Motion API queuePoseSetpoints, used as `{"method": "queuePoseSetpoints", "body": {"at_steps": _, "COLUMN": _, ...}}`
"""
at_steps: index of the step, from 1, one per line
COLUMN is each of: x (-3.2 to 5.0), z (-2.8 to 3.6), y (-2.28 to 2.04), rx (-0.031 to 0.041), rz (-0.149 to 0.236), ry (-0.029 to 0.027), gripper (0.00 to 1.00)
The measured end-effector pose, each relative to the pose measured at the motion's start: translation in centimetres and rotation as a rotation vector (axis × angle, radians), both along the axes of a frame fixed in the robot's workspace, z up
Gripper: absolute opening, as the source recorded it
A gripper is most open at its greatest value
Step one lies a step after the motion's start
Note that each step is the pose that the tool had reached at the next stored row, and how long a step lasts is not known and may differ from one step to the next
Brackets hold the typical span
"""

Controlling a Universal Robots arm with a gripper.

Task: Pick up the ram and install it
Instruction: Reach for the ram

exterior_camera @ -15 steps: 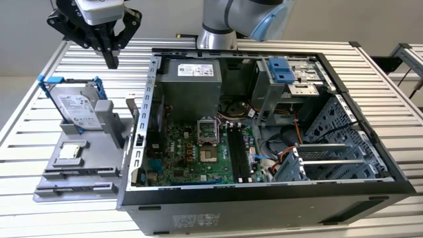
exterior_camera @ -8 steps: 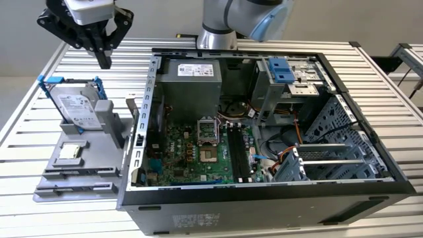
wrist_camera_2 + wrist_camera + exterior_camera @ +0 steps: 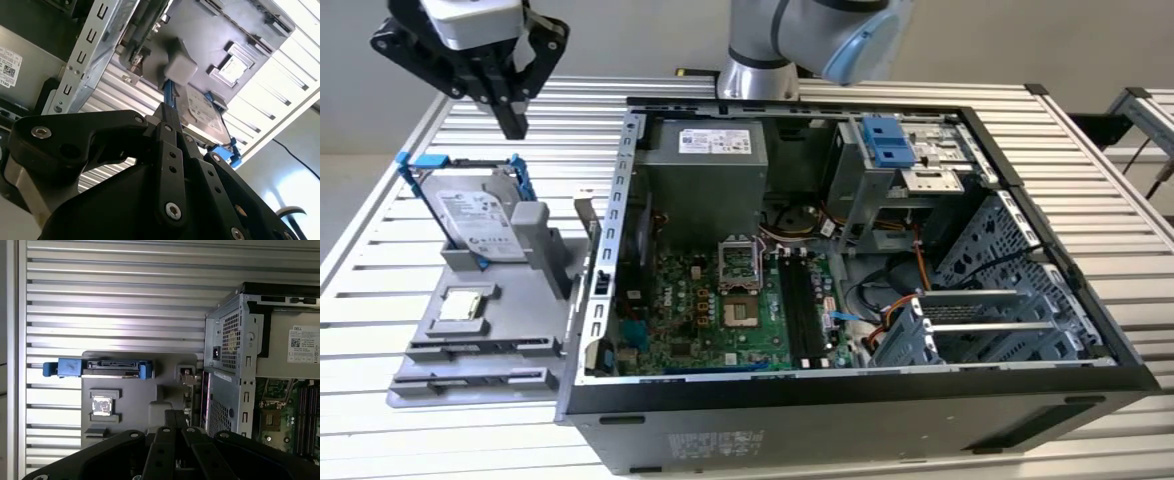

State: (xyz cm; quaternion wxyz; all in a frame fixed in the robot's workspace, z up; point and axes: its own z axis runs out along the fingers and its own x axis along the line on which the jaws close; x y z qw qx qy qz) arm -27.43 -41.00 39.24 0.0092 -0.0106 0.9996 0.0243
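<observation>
Ram (image 3: pixel 188 397): thin dark strip seen edge-on in the second wrist view, standing on its long edge in a slot of the grey holder (image 3: pixel 480 345). It sits at the holder's end past the processor chip, below the fingers (image 3: pixel 512 118) and offset from them toward that end. Its chips and label cannot be made out from this angle. Nothing touches it.

Gripper (image 3: pixel 512 128): black, two-fingered, hanging in the air well above the holder. The fingers are pressed together at the tips with nothing between them.

Hard drive (image 3: pixel 478 225): silver, in a blue frame, propped upright in the holder almost directly below the fingers and apart from them.

Processor chip (image 3: pixel 463 305): small square, lying flat in a pocket of the holder, below the fingers and farther out than the drive.

Computer case: side panel off, lying open on the slatted metal table (image 3: pixel 374 400), beside the holder and well to the case side of the fingers.

Motherboard (image 3: pixel 707 300): green, flat on the case floor, far below the fingers.

Memory slots (image 3: pixel 803 300): long black plastic rails on the motherboard, side by side, farther from the fingers than the processor socket.

Power supply (image 3: pixel 707 165): grey box in the case corner closest to the fingers, with a pale label on top.
</observation>
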Motion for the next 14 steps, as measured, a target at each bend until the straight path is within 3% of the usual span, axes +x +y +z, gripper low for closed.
{"method": "queuePoseSetpoints", "body": {"at_steps": 14, "x": -2.40, "z": -0.02, "y": -0.01, "rx": -0.0004, "rz": 0.010, "ry": 0.0000, "gripper": 0.00}}
